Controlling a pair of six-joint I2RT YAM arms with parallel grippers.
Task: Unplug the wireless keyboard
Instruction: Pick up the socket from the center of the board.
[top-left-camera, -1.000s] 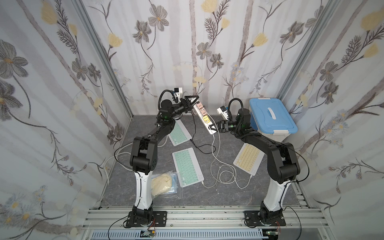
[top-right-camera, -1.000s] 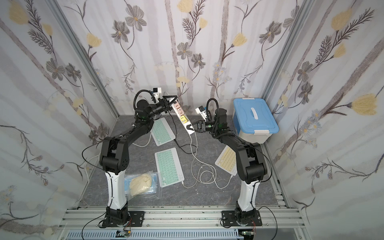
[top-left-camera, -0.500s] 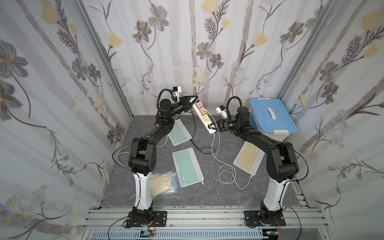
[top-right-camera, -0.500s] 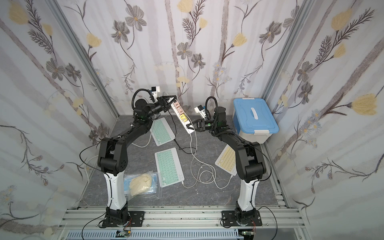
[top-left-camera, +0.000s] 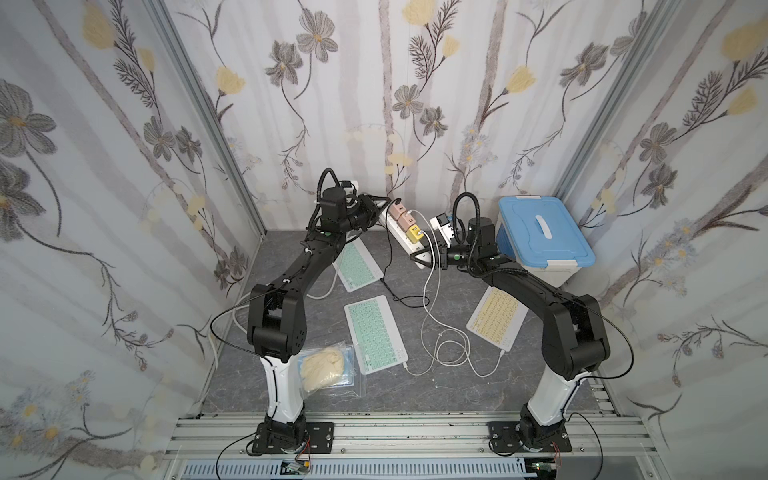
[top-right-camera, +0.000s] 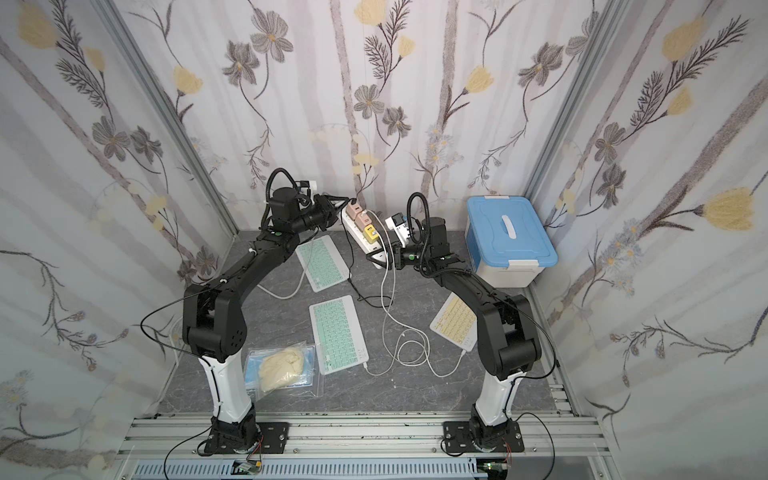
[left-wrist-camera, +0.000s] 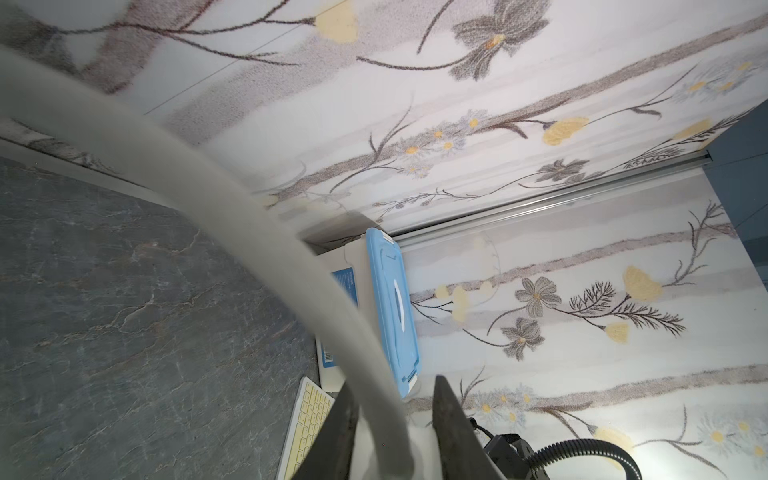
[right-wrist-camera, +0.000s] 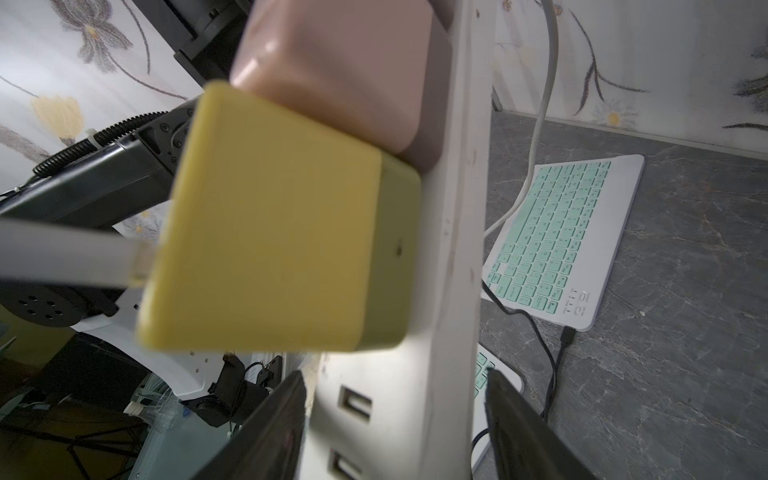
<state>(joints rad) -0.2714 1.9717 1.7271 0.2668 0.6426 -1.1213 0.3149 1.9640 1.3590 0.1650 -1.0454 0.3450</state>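
Nearest the rail, a clear bag (top-left-camera: 326, 368) of something cream-coloured, flat on the grey desk (top-left-camera: 415, 395). Just beyond, a green keyboard (top-left-camera: 376, 332) and a yellow keyboard (top-left-camera: 496, 318), each with a white cable (top-left-camera: 424, 303) running to its near edge, slack loops lying between them. Farther back, a second green keyboard (top-left-camera: 358, 266) with the end of a black lead (right-wrist-camera: 567, 334) beside its corner; plugged or loose, impossible to tell.

Above that, a white power strip (top-left-camera: 411, 249) held off the desk and tilted, a yellow charger (top-left-camera: 414, 234) and pink chargers (top-left-camera: 398, 212) seated in it. Far end of the strip pinched tight in the left hand (top-left-camera: 381, 204), which alone carries it. At the near end, the right hand (top-left-camera: 422, 258) with fingers spread wide either side of the strip, a gap on both sides, gripping nothing. In the back corner, a blue-lidded box (top-left-camera: 542, 232).

Judged barely begun: strip raised and steadied, every charger and white cable in place, no plug drawn. Left to do: closing on the keyboard's own charger or cable and pulling it free.
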